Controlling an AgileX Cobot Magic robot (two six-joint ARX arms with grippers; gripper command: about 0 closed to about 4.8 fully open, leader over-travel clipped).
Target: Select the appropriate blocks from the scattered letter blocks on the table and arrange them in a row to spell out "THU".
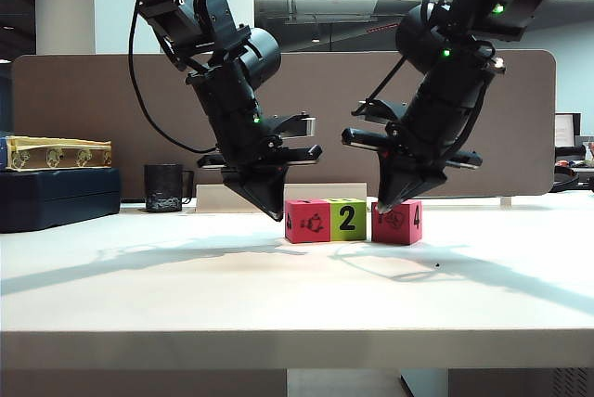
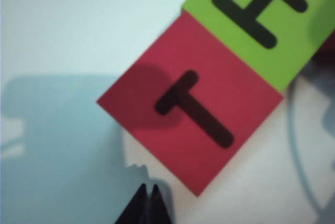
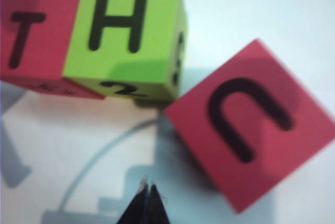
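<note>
Three letter blocks stand on the white table [image 1: 297, 295]. A red block [image 1: 307, 221] with T on top [image 2: 191, 106] touches the lime green block [image 1: 347, 220] with H on top [image 2: 261, 14]. The H block [image 3: 125, 35] shows a 2 on its front. The red block with U on top [image 3: 251, 124] stands just right of them, turned askew [image 1: 397, 222], with a small gap. My left gripper [image 1: 277, 213] [image 2: 147, 188] is shut and empty, just left of the T block. My right gripper [image 1: 382, 208] [image 3: 147, 187] is shut and empty, its tip at the U block's top left edge.
A black mug [image 1: 164, 187] stands at the back left, next to a dark blue box [image 1: 58, 198] with a yellow patterned box [image 1: 56, 152] on top. A brown partition panel [image 1: 93, 119] runs behind the table. A low white strip [image 1: 218, 198] lies behind the left gripper.
</note>
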